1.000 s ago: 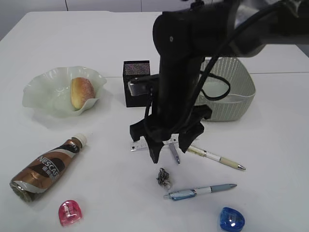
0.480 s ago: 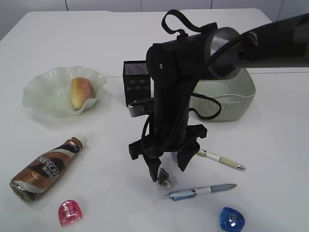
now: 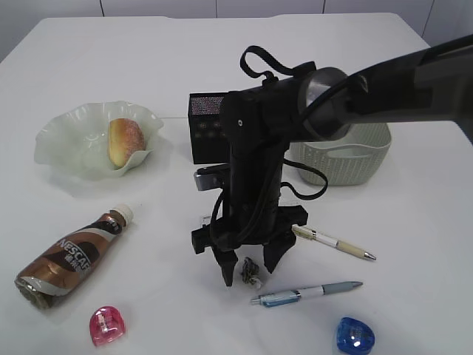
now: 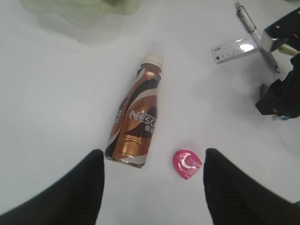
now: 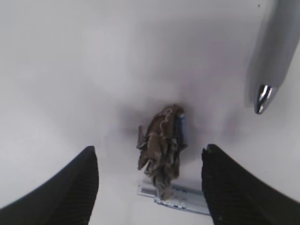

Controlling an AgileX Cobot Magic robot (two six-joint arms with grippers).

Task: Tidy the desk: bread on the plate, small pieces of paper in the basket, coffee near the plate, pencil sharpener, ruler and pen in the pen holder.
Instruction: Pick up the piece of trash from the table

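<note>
Two grippers: both spread, grasping nothing.
Right gripper (image 3: 249,270): straddling the paper scrap (image 3: 252,273), fingers either side.
Left gripper (image 4: 152,190): above the coffee bottle (image 4: 136,124), well left of the scrap.

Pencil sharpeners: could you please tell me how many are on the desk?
2: the pink sharpener at front left by the coffee bottle, the blue sharpener at front right.

The white tabletop (image 3: 414,222) carries a green plate (image 3: 59,144) toward its left edge and a basket (image 3: 362,159) right of centre. Near the front edge lie a coffee bottle (image 3: 70,259), pink sharpener (image 3: 107,326), blue sharpener (image 3: 355,334), crumpled paper (image 3: 253,272) and two pens (image 3: 307,293) (image 3: 336,242). A black pen holder (image 3: 208,127) stands mid-table.
</note>
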